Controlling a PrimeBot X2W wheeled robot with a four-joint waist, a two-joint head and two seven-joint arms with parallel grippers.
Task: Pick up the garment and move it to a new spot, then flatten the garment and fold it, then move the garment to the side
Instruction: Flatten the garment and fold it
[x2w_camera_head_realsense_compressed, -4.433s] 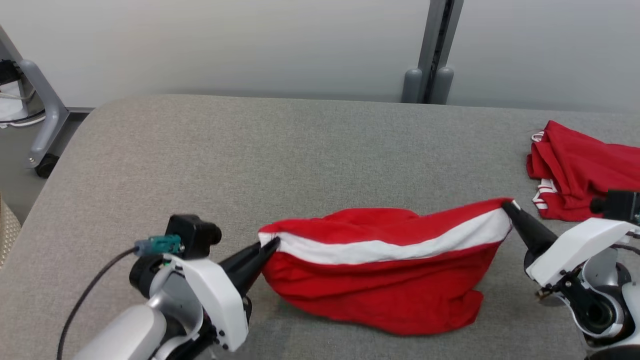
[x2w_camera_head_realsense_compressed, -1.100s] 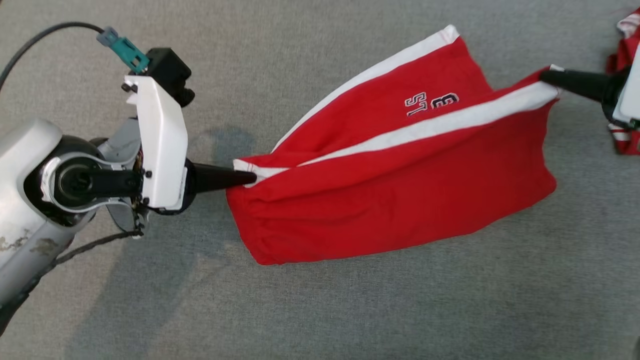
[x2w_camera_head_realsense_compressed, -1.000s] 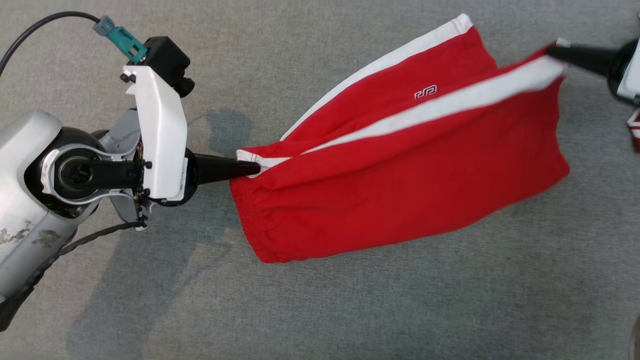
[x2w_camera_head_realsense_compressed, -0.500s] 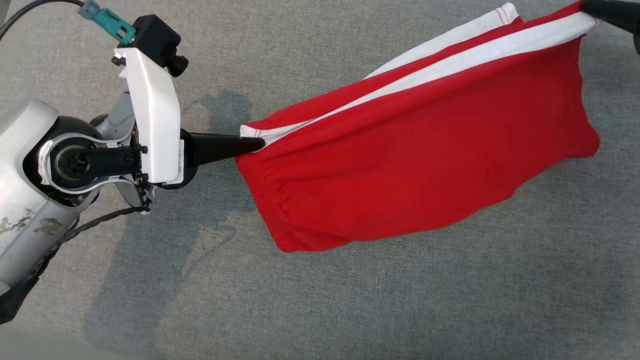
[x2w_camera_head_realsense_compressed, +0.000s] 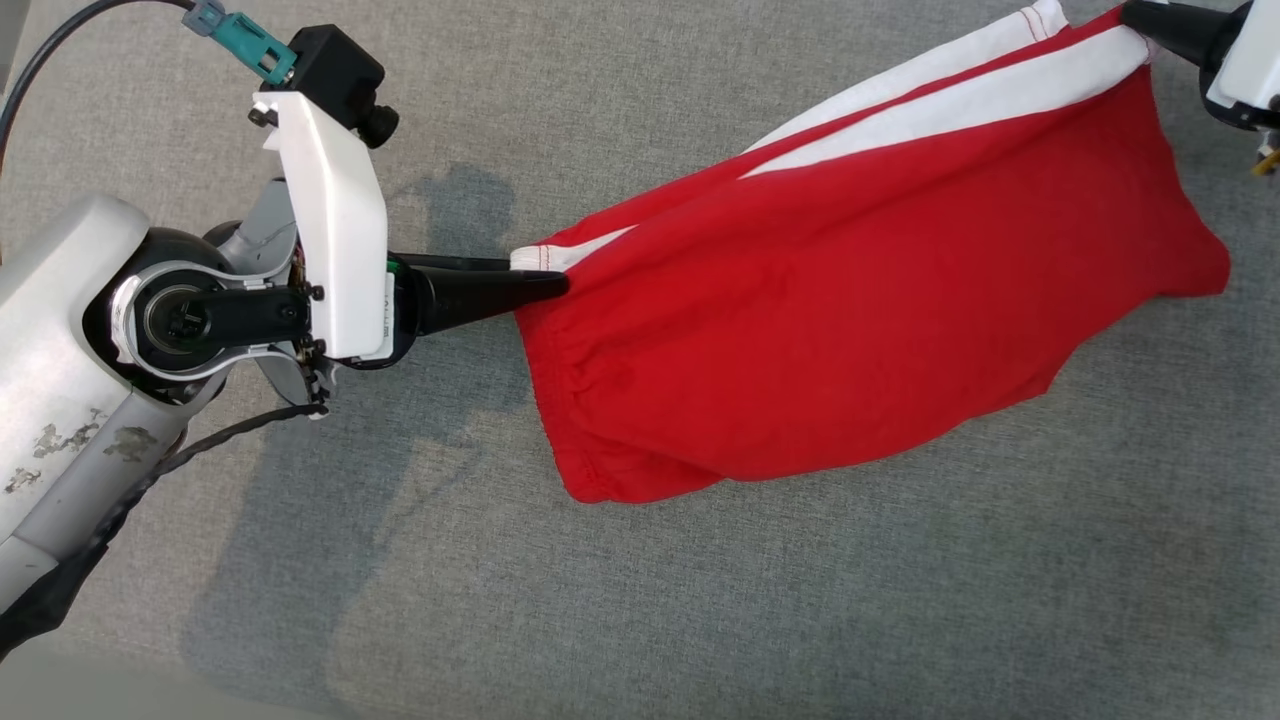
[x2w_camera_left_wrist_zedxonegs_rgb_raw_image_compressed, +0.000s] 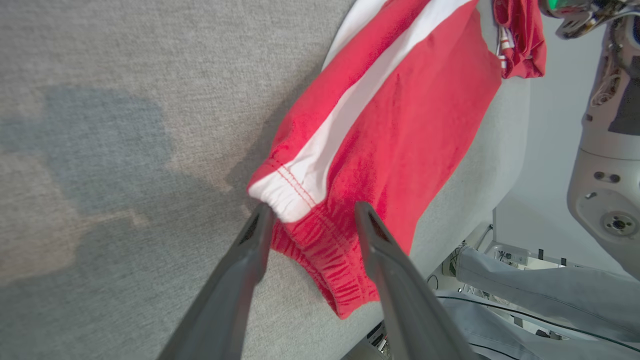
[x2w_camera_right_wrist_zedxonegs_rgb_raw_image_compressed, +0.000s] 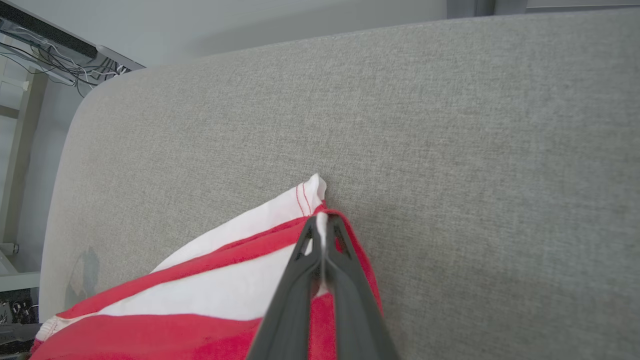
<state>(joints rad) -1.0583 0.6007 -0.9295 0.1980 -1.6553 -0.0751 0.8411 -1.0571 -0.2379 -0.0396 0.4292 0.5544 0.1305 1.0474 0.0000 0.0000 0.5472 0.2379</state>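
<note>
The garment (x2w_camera_head_realsense_compressed: 850, 300) is a pair of red shorts with a white side stripe, stretched across the grey table between my two grippers and sagging onto the surface. My left gripper (x2w_camera_head_realsense_compressed: 545, 278) is at its waistband corner. In the left wrist view the left gripper (x2w_camera_left_wrist_zedxonegs_rgb_raw_image_compressed: 312, 215) stands open, and the white waistband corner of the garment (x2w_camera_left_wrist_zedxonegs_rgb_raw_image_compressed: 400, 125) lies loose between the fingers. My right gripper (x2w_camera_head_realsense_compressed: 1140, 15) at the top right is shut on the hem corner. The right wrist view shows the right gripper (x2w_camera_right_wrist_zedxonegs_rgb_raw_image_compressed: 322, 225) pinching the garment (x2w_camera_right_wrist_zedxonegs_rgb_raw_image_compressed: 225, 300) at the stripe's end.
The grey padded table (x2w_camera_head_realsense_compressed: 700, 620) spreads out on all sides of the shorts. A second red garment (x2w_camera_left_wrist_zedxonegs_rgb_raw_image_compressed: 520, 45) lies bunched beyond my right arm (x2w_camera_left_wrist_zedxonegs_rgb_raw_image_compressed: 610, 150). The table's rounded far edge (x2w_camera_right_wrist_zedxonegs_rgb_raw_image_compressed: 100, 95) meets a pale wall.
My left gripper's jaws have opened off the waistband corner they were pinching. The right gripper keeps its hold. The head view has shifted, and the shorts have settled lower.
</note>
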